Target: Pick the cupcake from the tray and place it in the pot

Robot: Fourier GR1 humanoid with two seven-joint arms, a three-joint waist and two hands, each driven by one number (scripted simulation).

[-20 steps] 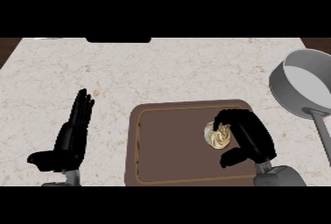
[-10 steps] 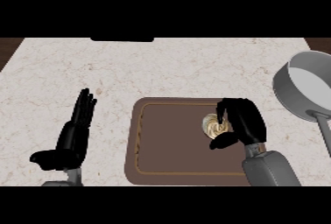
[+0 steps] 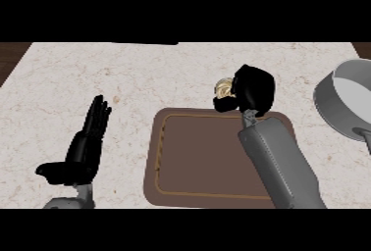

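The right hand (image 3: 252, 92) is curled round the cupcake (image 3: 225, 88), fingers and thumb closed on it so that only a pale, swirled patch of the cake shows at the hand's left side. Hand and cupcake are beyond the tray's (image 3: 203, 162) far edge, over bare tabletop (image 3: 109, 73), and I cannot tell whether they touch it. The grey forearm behind the hand runs up from the tabletop's near edge, slanting slightly left as it rises, and crosses the right part of the tray. It is smooth and rounded, broad low down and narrowing toward the wrist.

The left hand (image 3: 83, 147) rests open near the tabletop's left edge, fingers straight and pointing toward the far edge, holding nothing.

The tray is a brown rectangle with rounded corners and a thin, lighter line running just inside its rim; its surface looks flat and matte. It lies toward the near edge, about midway across. The pot (image 3: 344, 105) is grey metal, round, with a smooth pale inside, standing at the right edge and partly cut off there. The tabletop is pale stone with fine, mottled veining
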